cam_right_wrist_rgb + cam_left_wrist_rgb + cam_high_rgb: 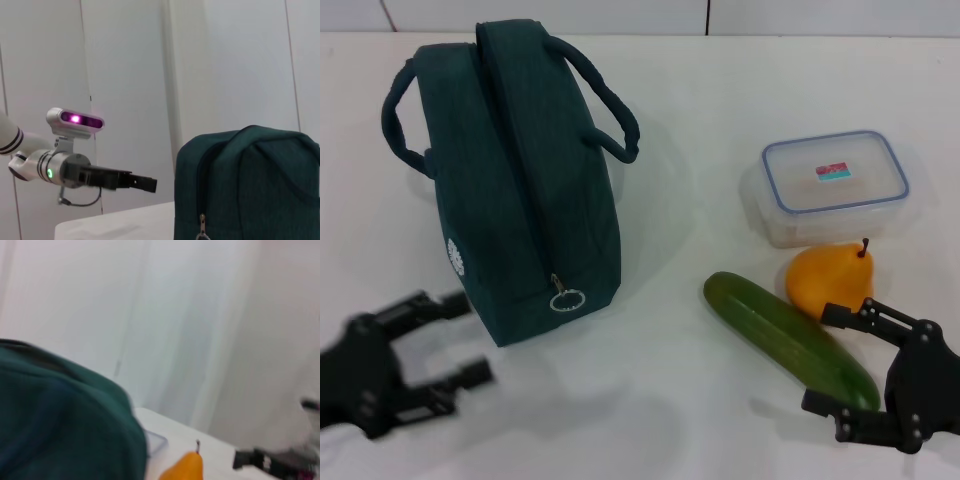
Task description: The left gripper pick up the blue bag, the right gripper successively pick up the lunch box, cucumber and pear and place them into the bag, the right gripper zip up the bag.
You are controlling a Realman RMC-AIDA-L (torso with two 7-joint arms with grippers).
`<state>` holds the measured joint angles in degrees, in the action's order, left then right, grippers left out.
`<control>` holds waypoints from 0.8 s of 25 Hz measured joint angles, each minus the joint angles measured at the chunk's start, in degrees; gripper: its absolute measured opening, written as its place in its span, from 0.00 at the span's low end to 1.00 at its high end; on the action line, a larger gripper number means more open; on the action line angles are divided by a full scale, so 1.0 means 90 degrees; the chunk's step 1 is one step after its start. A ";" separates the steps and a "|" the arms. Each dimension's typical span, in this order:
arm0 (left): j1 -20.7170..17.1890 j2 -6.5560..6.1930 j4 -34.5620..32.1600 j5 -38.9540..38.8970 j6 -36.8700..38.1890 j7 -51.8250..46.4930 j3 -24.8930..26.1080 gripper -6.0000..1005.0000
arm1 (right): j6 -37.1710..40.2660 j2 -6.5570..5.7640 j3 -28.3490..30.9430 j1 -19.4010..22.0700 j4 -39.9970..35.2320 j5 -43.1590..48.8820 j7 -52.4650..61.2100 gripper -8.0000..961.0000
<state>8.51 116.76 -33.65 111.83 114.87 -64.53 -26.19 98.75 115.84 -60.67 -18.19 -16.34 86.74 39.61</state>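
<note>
I see the blue bag (525, 190) standing upright in the upper left of the head view, unzipped, its ring pull (566, 300) hanging at the near end and both handles (610, 115) looped out to the sides. Nothing is inside it as far as I can judge; its lining is hidden. The left pincer (455, 340) sits in the lower left of the frame, just beside the bag's near corner, its two fingers spread wide and holding nothing.

The step in hand, as I read it, is the left pincer taking hold of the bag. I would steer it to a handle or the top seam rather than the flat side panel, close on fabric only, and keep clear of the zipper line, since the bag must stay open until everything is in.

The lunch box (835, 185) sits in the upper right with its lid on; I cannot tell whether anything is in it. The pear (828, 278) touches its near side, and the cucumber (790, 340) lies diagonally just beside the pear. The right pincer (840, 360), lower right, hangs open and empty over the cucumber's near end, all on the white worktop (700, 130).
</note>
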 joint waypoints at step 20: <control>0.1690 -0.0629 -0.2635 0.0410 -0.0993 -0.7268 0.0987 0.84 | 0.0029 0.0000 -0.0017 -0.0035 0.0009 -0.0077 0.0031 0.87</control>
<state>23.71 111.10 -57.36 115.52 105.93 -129.94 -17.31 99.00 115.84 -60.82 -18.51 -16.25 86.04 39.89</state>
